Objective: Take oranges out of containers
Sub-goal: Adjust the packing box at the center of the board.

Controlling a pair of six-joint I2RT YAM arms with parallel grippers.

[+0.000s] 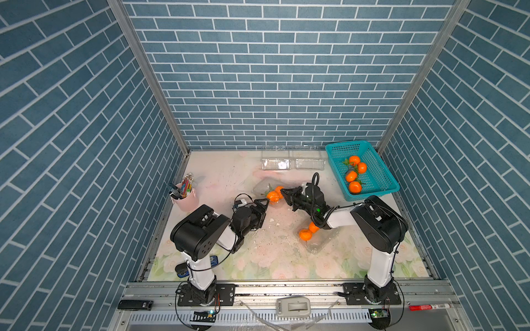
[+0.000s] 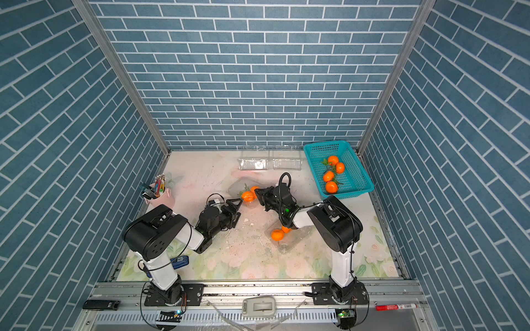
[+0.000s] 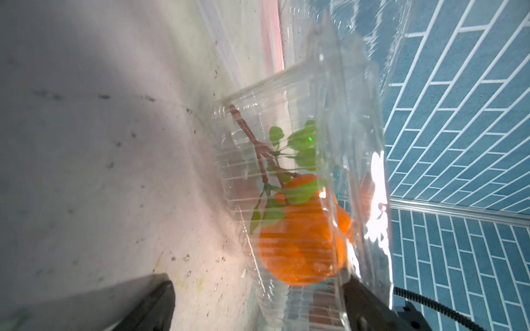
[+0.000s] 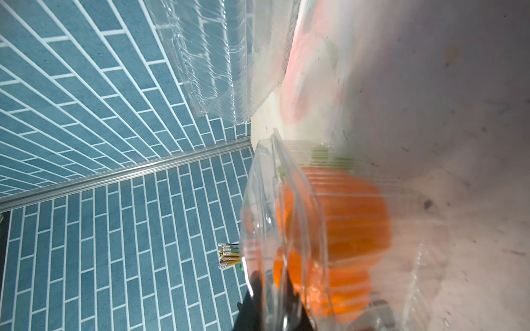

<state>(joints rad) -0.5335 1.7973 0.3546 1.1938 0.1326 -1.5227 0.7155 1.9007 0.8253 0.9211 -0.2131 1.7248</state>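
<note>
A clear container (image 1: 259, 187) (image 2: 233, 186) lies mid-table holding a pair of oranges (image 1: 273, 195) (image 2: 247, 195) with stem and leaves. My right gripper (image 1: 282, 193) (image 2: 256, 192) (image 4: 279, 303) is shut on that container's thin plastic lid edge (image 4: 286, 177), and the oranges (image 4: 344, 217) show behind it. My left gripper (image 1: 266, 203) (image 2: 239, 204) (image 3: 261, 303) stands open at the container's near end (image 3: 286, 94), one finger beside its wall, with the oranges (image 3: 298, 252) just ahead. A second container (image 1: 318, 246) with two oranges (image 1: 305, 235) lies under my right arm.
Two empty clear containers (image 1: 275, 164) (image 1: 309, 164) sit at the back wall. A teal basket (image 1: 370, 195) at the back right holds several oranges (image 1: 354, 160). A pink pencil cup (image 1: 186, 197) stands at the left edge. White crumbs (image 1: 271, 220) lie between the arms.
</note>
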